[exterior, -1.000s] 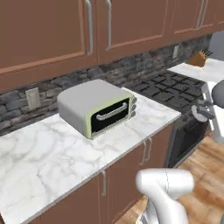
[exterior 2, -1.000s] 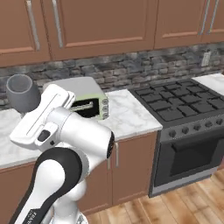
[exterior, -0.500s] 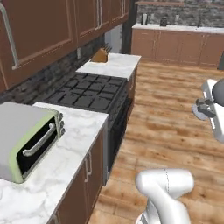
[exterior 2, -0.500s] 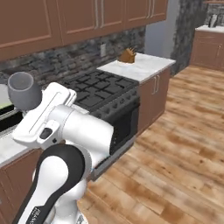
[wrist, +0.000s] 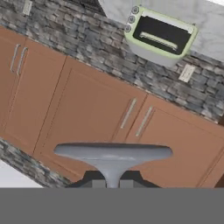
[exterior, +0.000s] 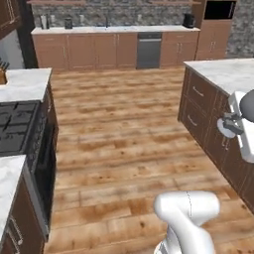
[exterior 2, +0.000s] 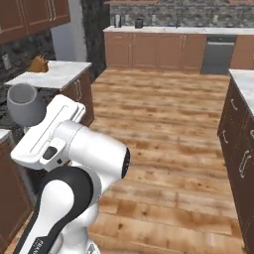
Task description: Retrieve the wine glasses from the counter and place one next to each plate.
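Observation:
My gripper [wrist: 112,183] is shut on the thin stem of a grey-blue wine glass. Its flat round foot [wrist: 113,152] spreads just past the fingertips in the hand view. In the right base view the glass's rounded bowl [exterior 2: 23,103] stands above the white hand at the far left. The left base view has the glass [exterior: 247,106] and the gripper [exterior: 232,124] at the right edge. Behind the foot, the hand view looks back, rolled over, at the counter [wrist: 209,21] with a pale green toaster oven [wrist: 161,36]. The plates are out of view.
A marble island [exterior: 224,72] with brown fronts runs along the right [exterior 2: 244,84]. A black stove [exterior: 15,124] and a side counter with a knife block [exterior 2: 37,64] lie to the left. Open wooden floor [exterior: 124,129] stretches to the far cabinets and dishwasher [exterior: 148,49].
The base has turned: both base views swept from the toaster-oven counter past the stove to the open floor and island. The glass stays in the shut gripper.

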